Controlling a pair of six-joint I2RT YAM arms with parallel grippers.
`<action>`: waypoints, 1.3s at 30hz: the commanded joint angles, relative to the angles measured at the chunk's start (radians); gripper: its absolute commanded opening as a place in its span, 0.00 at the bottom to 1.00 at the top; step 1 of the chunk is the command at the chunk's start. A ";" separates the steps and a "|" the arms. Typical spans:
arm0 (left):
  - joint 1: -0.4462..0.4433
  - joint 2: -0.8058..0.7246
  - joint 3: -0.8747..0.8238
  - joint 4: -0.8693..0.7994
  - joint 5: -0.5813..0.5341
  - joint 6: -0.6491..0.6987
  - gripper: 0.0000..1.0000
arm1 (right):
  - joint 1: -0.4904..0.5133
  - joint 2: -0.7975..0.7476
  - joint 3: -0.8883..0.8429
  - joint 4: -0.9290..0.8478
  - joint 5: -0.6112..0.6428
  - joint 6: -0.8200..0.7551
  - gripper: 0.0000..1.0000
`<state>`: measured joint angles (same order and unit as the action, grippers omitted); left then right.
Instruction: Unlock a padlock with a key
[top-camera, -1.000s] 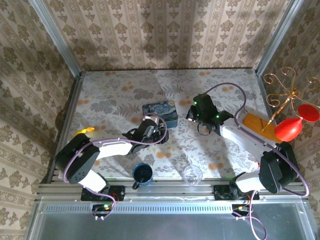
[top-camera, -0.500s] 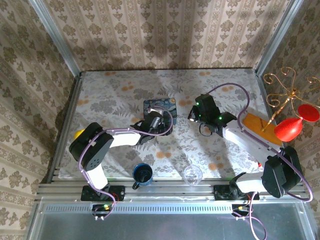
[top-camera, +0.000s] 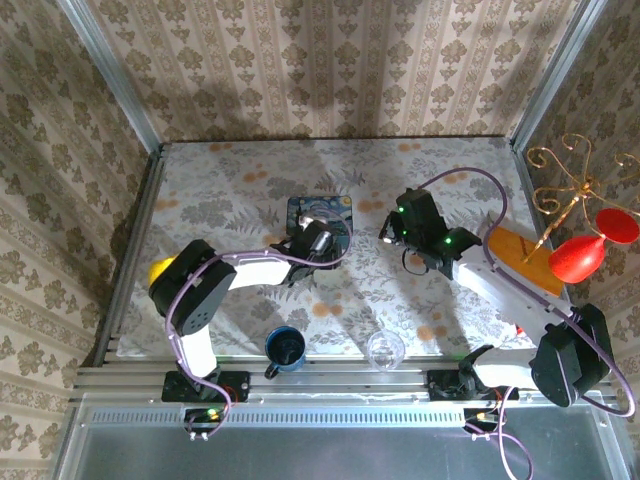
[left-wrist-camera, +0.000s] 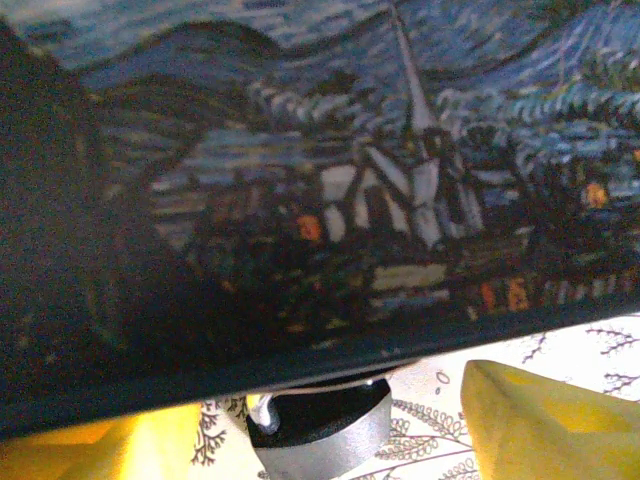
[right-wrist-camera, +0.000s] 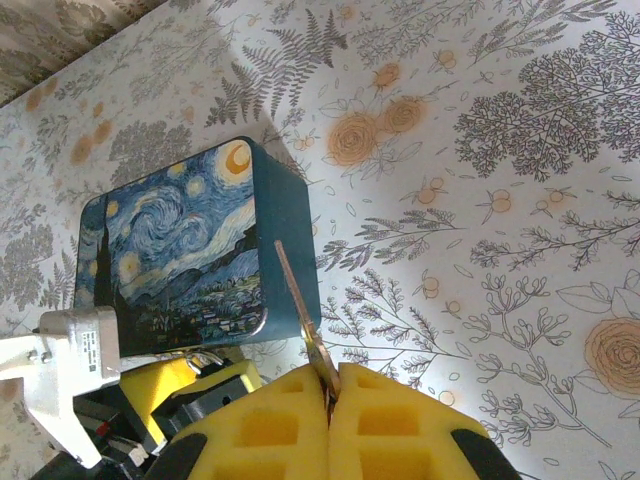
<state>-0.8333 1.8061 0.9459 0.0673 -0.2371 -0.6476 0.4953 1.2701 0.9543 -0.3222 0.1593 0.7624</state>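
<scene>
Pinching the key (right-wrist-camera: 296, 300) between its yellow foam pads, the right gripper (right-wrist-camera: 328, 385) is fully clenched. The pads meet with no gap, and only the thin brownish strip of the key comes out of the seam. The key stands slanted, and in the right wrist view its tip lies over the near corner of the blue starry-night tin (right-wrist-camera: 190, 250). Whether it touches the tin, I cannot tell.

The left gripper (top-camera: 318, 238) is released. In its own wrist view the two yellow pads (left-wrist-camera: 540, 420) stand well apart at the bottom corners. Between them sits a small grey metal body with a dark top — it seems to be the padlock (left-wrist-camera: 322, 440) — just under the lower edge of the tin. Neither pad touches it. The painted side of the tin is very close to this camera and a little blurred.

From above, the tin lies near the middle of the flowered table (top-camera: 420, 180). The left gripper is at its near side and the right gripper is a little apart to the right. At the near edge of the table stand a blue mug (top-camera: 285, 347) and a clear glass (top-camera: 385, 350) — both well apart from the tin.
</scene>
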 joint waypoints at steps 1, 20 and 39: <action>-0.013 0.025 0.059 -0.106 -0.085 -0.045 0.68 | 0.005 -0.025 -0.019 -0.021 0.038 0.001 0.00; -0.020 0.063 0.110 -0.162 -0.136 -0.085 0.62 | 0.005 -0.025 -0.031 0.000 0.040 0.005 0.00; -0.045 0.127 0.212 -0.250 -0.225 -0.107 0.59 | 0.005 -0.017 -0.035 0.010 0.031 0.006 0.00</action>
<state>-0.8703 1.9171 1.1236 -0.1379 -0.4183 -0.7307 0.4953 1.2629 0.9272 -0.3180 0.1696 0.7628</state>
